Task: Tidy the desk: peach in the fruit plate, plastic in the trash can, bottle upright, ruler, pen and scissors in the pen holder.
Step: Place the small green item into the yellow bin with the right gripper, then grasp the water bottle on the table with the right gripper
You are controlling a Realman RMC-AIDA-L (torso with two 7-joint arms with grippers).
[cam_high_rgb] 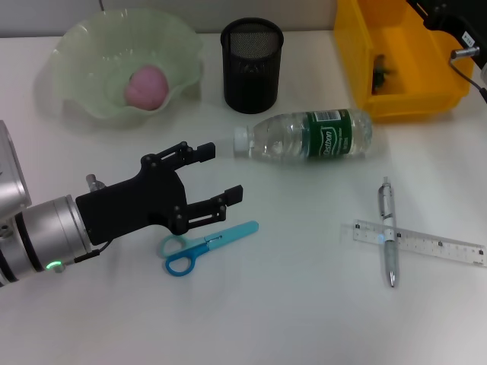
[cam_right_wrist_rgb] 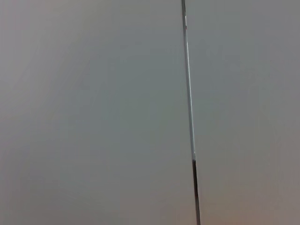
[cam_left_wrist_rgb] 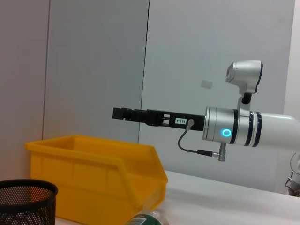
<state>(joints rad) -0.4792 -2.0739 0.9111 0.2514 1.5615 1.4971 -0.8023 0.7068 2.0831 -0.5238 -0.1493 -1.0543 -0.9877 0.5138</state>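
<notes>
Desk with items partly sorted. Peach (cam_high_rgb: 146, 85) lies in the green fruit plate (cam_high_rgb: 76, 53); beside it stands the black mesh pen holder (cam_high_rgb: 252, 65). The bottle (cam_high_rgb: 308, 136) lies on its side in front of the holder. Scissors (cam_high_rgb: 204, 245) lie flat just beside the left gripper (cam_high_rgb: 218, 175), which hovers above the desk with jaws apart and empty. The pen (cam_high_rgb: 389, 239) lies across the ruler (cam_high_rgb: 418, 242). The right gripper (cam_left_wrist_rgb: 123, 114) is raised over the yellow bin (cam_high_rgb: 403, 57); its jaws are apart.
</notes>
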